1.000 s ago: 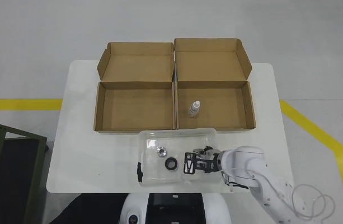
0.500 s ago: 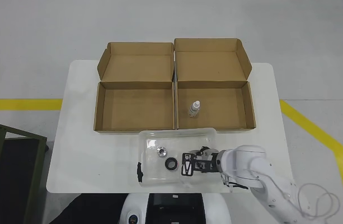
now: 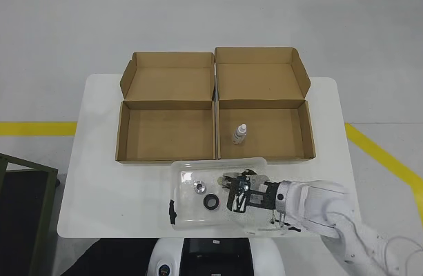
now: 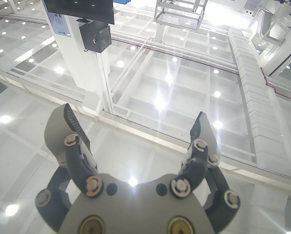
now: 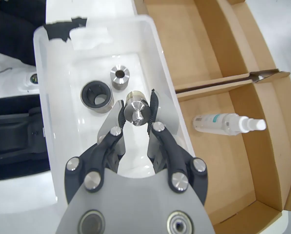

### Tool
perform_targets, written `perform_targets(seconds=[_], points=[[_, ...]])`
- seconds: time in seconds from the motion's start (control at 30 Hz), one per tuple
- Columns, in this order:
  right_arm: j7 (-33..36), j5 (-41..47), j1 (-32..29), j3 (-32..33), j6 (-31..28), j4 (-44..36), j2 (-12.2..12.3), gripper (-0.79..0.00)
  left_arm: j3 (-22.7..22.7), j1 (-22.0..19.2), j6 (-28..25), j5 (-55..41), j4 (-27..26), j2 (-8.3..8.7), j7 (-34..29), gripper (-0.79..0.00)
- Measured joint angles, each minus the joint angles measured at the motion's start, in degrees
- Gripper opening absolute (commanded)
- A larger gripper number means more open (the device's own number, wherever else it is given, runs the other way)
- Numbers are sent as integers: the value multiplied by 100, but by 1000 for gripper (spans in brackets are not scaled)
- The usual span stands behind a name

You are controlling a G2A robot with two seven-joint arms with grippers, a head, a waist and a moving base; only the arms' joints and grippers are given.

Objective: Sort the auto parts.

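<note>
Steel plug (image 5: 136,112) clamped between right end effector (image 5: 137,97) fingers over tub (image 5: 157,40); smooth round flanks could slip free mid-lift.

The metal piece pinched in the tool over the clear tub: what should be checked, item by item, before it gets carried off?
1. Grip: right tool shut on the silver part, both fingers against it: ok.
2. Silver part clear of the tub floor: cannot tell.
3. Gap between the black ring and the near finger: ok.
4. Lid open on the empty box: ok.
5. Lid open and bare floor in the second box, beside the spray bottle: ok.
6. The left tool open, aimed at the ceiling: ok.
</note>
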Motion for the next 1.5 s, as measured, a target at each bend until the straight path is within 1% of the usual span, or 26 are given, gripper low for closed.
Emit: perform_targets(seconds=[0.13, 0.23, 0.33, 0.43, 0.93, 1.27, 1.4, 1.5], points=[[-983, -329, -217, 52, 298, -68, -6, -785, 0, 0, 0, 0, 0, 0, 0, 0], [-1606, -378, -288, 42, 377, -54, -17, -785, 0, 0, 0, 0, 0, 0, 0, 0], [-2143, -353, -266, 45, 414, -79, -32, -785, 0, 0, 0, 0, 0, 0, 0, 0], [-2431, -381, -193, 69, 430, -159, -43, -785, 0, 0, 0, 0, 0, 0, 0, 0], [-3077, 31, 355, 344, 676, -450, -119, -785, 0, 0, 0, 0, 0, 0, 0, 0], [-3469, 72, 362, 787, 882, -624, -125, -785, 0, 0, 0, 0, 0, 0, 0, 0], [-3489, 35, 300, 924, 777, -615, -113, -785, 0, 0, 0, 0, 0, 0, 0, 0], [-3147, 89, 271, 991, 628, -472, -97, -785, 0, 0, 0, 0, 0, 0, 0, 0]])
